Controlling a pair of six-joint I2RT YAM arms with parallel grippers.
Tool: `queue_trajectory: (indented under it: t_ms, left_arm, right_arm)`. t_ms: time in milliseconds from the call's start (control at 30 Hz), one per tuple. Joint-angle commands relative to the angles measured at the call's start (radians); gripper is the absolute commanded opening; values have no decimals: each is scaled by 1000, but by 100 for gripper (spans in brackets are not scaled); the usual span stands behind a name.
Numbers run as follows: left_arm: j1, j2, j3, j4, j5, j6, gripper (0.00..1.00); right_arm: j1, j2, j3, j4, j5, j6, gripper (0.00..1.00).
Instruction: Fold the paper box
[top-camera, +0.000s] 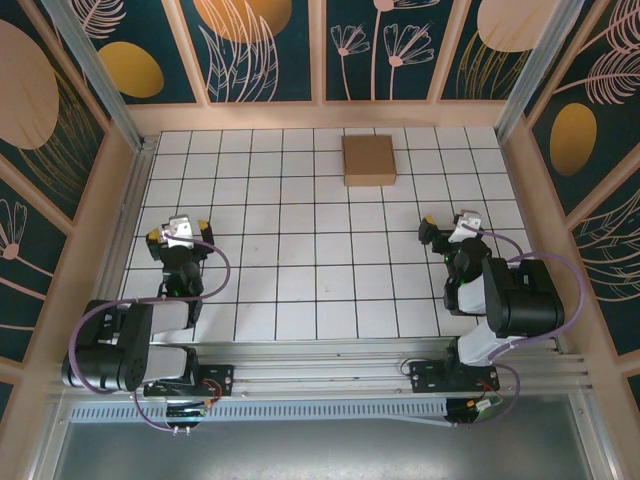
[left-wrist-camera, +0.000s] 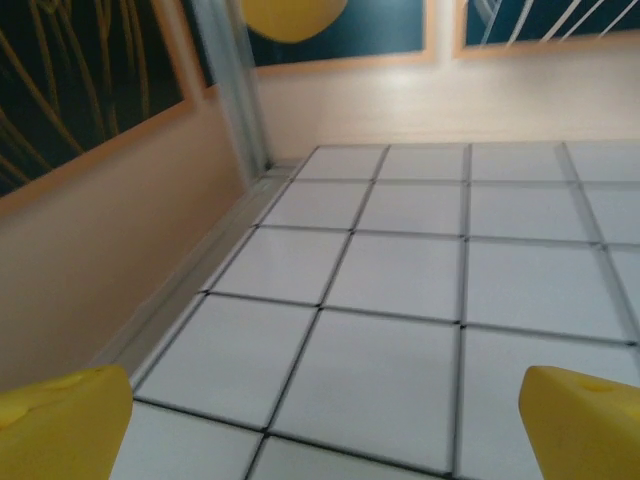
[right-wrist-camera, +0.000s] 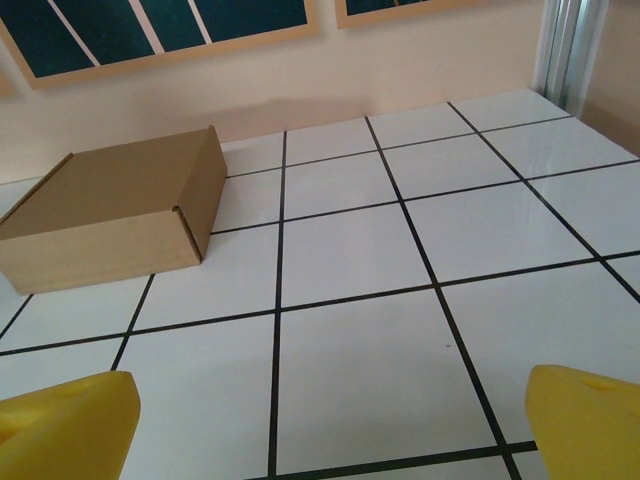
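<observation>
Both arms sit low at the near edge of the table (top-camera: 300, 262), close to their own bases, and neither is touching anything. The left gripper (top-camera: 180, 230) has its jaws spread wide. In its wrist view the yellow fingertips (left-wrist-camera: 62, 428) sit at the two bottom corners with nothing but bare white tile between them. Same deal with the right gripper (top-camera: 450, 226): jaws spread, yellow pads (right-wrist-camera: 68, 428) far apart, empty tile in between.

Further out, the paper box (top-camera: 368, 160) rests on the far middle of the table, just short of the back wall and well apart from both claws. From the right wrist it sits (right-wrist-camera: 112, 215) ahead and off to the left. It's a closed flat brown box with the lid down and no flaps sticking out.

My read: folding looks done. The box looks parked out of the way, and the open, tucked-in claws look like a resting pose, clear of it.
</observation>
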Motion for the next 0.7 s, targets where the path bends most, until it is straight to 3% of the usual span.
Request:
queue_trajectory:
  t_ms: [0, 33, 167, 200, 233, 300, 333, 667]
  left_arm:
    - [34, -93, -39, 71, 251, -106, 99]
    - [35, -76, -20, 47, 239, -104, 99]
    - [47, 235, 6, 354, 215, -79, 99]
    - [47, 267, 23, 365, 205, -78, 99]
    - [49, 187, 67, 142, 162, -110, 99]
    - [62, 249, 63, 256, 138, -126, 99]
    - [62, 214, 81, 159, 140, -132, 99]
    - [62, 217, 74, 173, 136, -128, 99]
  right_arm:
    - [5, 0, 15, 51, 18, -21, 99]
    - [4, 0, 16, 49, 18, -22, 99]
    - [4, 1, 16, 51, 18, -23, 99]
    - [4, 1, 15, 52, 18, -22, 99]
    - [5, 0, 17, 52, 17, -23, 99]
    - [4, 2, 15, 51, 17, -23, 99]
    - [4, 2, 15, 54, 17, -23, 99]
    - [10, 1, 19, 45, 32, -26, 99]
